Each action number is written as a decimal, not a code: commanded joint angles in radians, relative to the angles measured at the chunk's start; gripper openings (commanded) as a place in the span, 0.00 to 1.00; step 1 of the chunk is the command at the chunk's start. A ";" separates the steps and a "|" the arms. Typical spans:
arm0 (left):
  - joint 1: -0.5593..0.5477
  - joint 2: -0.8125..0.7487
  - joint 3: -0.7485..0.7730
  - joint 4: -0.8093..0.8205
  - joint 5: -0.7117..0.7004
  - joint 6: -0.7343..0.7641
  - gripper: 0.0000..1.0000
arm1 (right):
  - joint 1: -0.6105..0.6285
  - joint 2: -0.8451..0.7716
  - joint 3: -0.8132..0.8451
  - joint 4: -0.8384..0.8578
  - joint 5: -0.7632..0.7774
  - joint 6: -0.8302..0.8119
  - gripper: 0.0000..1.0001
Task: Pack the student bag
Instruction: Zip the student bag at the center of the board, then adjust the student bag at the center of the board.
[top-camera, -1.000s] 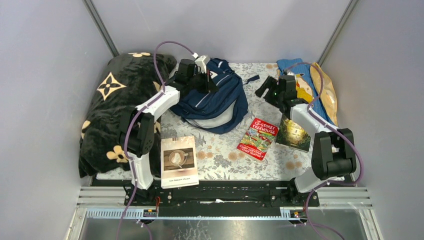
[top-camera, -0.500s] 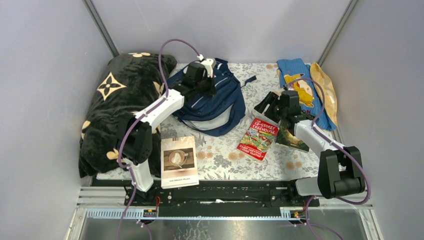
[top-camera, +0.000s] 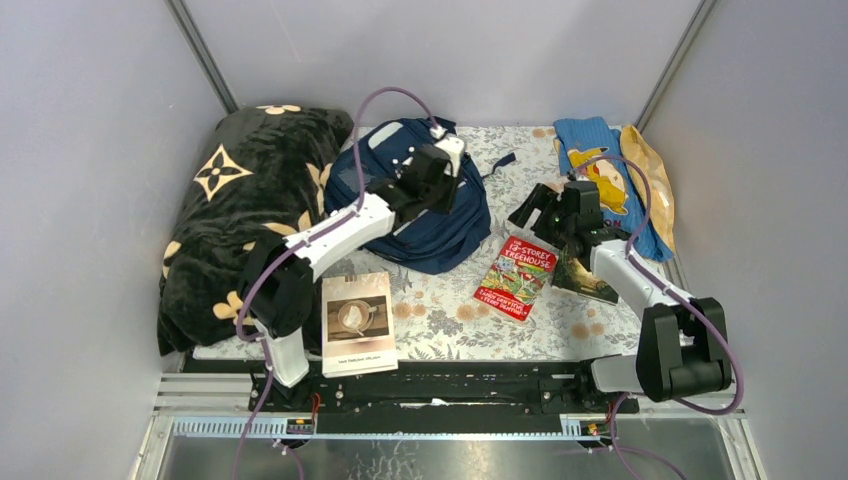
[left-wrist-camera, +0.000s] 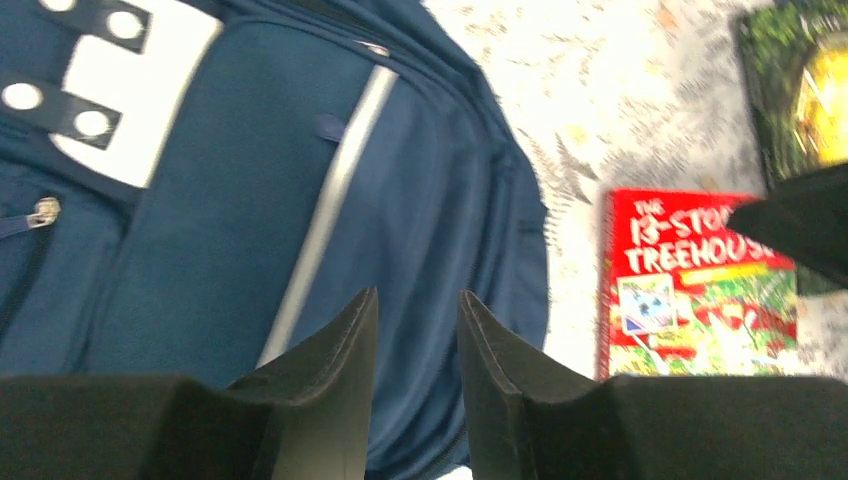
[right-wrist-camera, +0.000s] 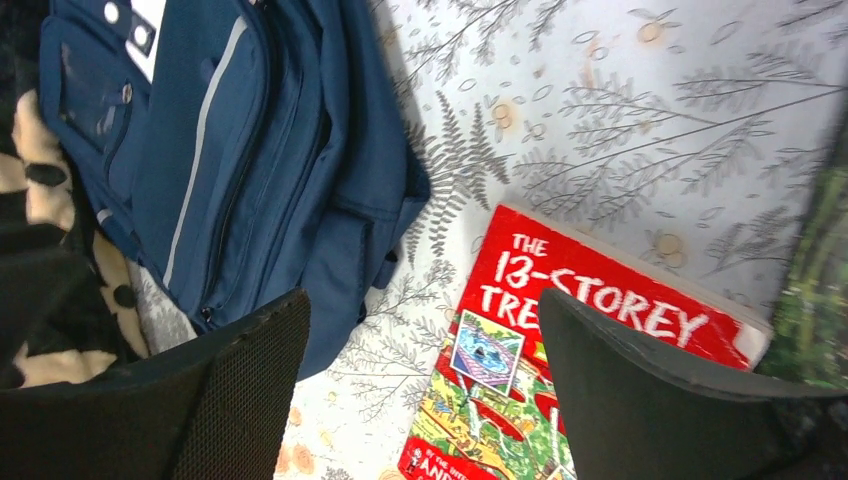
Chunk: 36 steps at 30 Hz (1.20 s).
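Readable writing: red book (top-camera: 515, 277) says "THE 13-STOREY TREEHOUSE". The caption line on the pale book with a coffee photo (top-camera: 358, 320) is too small to read. No text can be made out on the dark green book (top-camera: 583, 275).

Counts: 3 books, 1 bag (top-camera: 458, 235), 1 black blanket (top-camera: 230, 200), 1 blue cloth with a yellow figure (top-camera: 600, 150), 2 arms.

The bag lies flat at the table's (top-camera: 450, 310) back edge, left of centre, touching the blanket, which fills the back-left corner. The red book sits right of centre, just beside the bag's near-right edge. The green book is next to it toward the right edge, partly under the right arm. The coffee book is at the front edge, left. The blue cloth is in the back-right corner.

Left gripper (left-wrist-camera: 418, 330) hangs over the bag, its fingers a narrow gap apart with nothing between them. Right gripper (right-wrist-camera: 420, 340) is spread wide above the red book's top end, holding nothing.
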 joint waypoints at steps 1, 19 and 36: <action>-0.105 0.006 0.032 -0.027 -0.078 0.063 0.42 | -0.035 -0.091 0.056 -0.086 0.123 -0.027 0.91; -0.183 0.247 0.106 -0.098 -0.163 0.002 0.39 | -0.057 -0.100 0.013 -0.050 0.041 0.010 0.89; -0.184 0.085 -0.008 0.007 -0.234 -0.037 0.47 | -0.057 -0.045 0.013 -0.029 0.000 0.012 0.88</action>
